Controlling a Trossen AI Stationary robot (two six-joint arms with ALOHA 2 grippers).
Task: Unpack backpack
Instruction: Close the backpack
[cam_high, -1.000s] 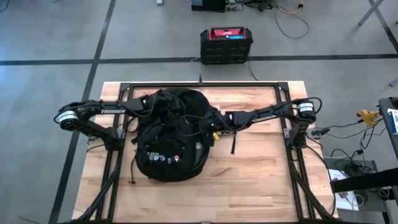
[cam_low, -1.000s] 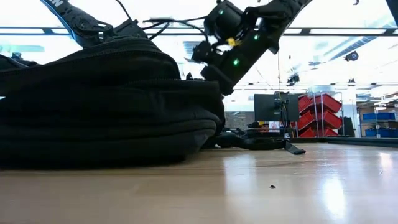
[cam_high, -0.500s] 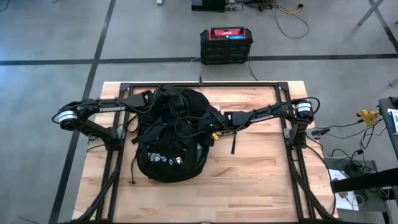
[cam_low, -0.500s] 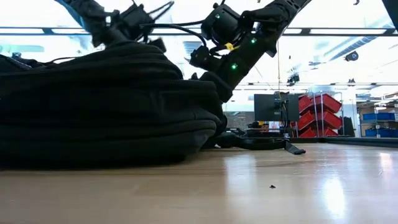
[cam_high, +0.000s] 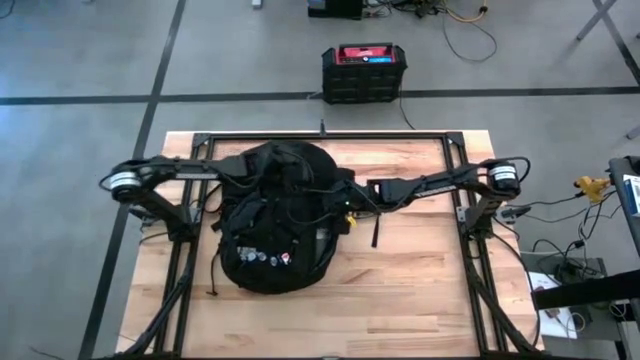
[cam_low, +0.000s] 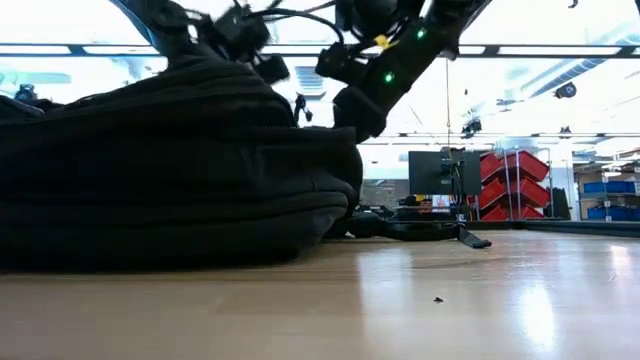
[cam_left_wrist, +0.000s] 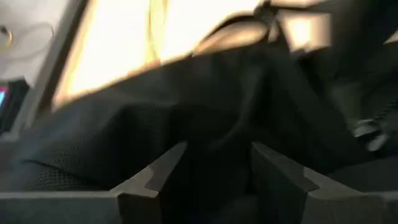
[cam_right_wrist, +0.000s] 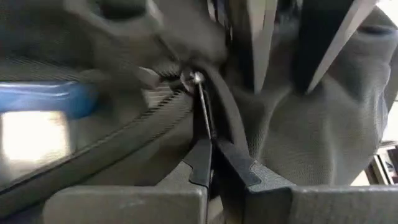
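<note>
Since the earlier frame, our right hand (cam_right_wrist: 211, 163) has closed and our left arm has swung inward over the pack. The right hand's fingers are now pressed together on a thin metal zipper pull (cam_right_wrist: 202, 102) at the backpack's (cam_high: 275, 215) right edge. Our left hand (cam_left_wrist: 214, 171), fingers apart, hovers over black fabric at the backpack's far side. The backpack lies flat on the wooden desk (cam_high: 420, 290), left of centre.
</note>
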